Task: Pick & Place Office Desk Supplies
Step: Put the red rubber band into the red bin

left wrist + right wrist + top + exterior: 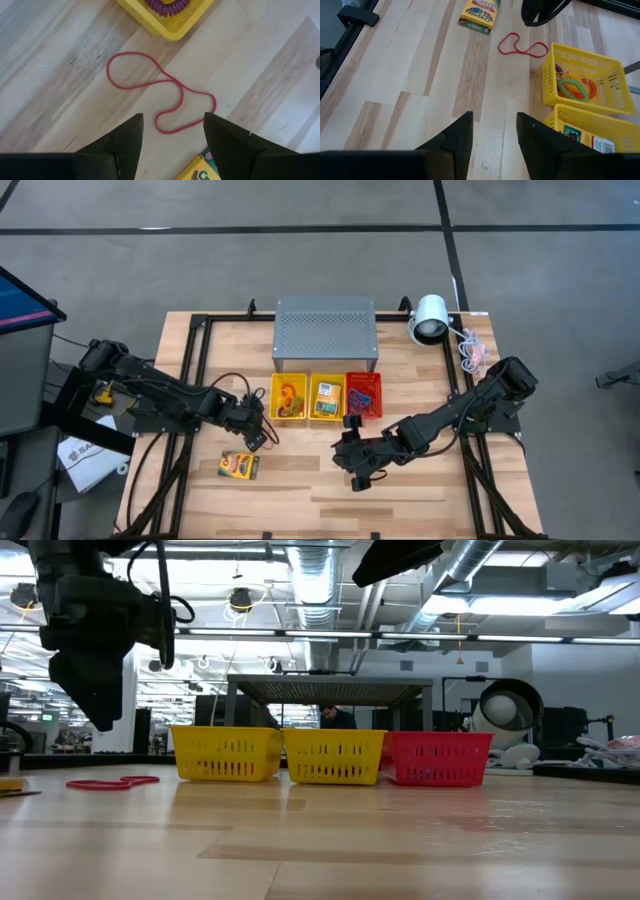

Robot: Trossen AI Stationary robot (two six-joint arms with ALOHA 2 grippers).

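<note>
1. The left gripper (172, 132) hangs right over the red band loop (160, 92), fingers spread apart with nothing in them. The loop lies flat on the table (300, 480), just beside the left yellow basket (289, 397).
2. The band looks thin, floppy and super light, so I'd guess it'll slip out unless the fingers pinch a strand right down at the wood. The narrow waist where the loop nearly crosses seems the best spot.
3. The crayon box (239, 466) lies near the loop; stiff card, easy to take across its short sides.
4. The right gripper (492, 132) waits over bare table in front of the baskets, fingers parted and empty.
</note>
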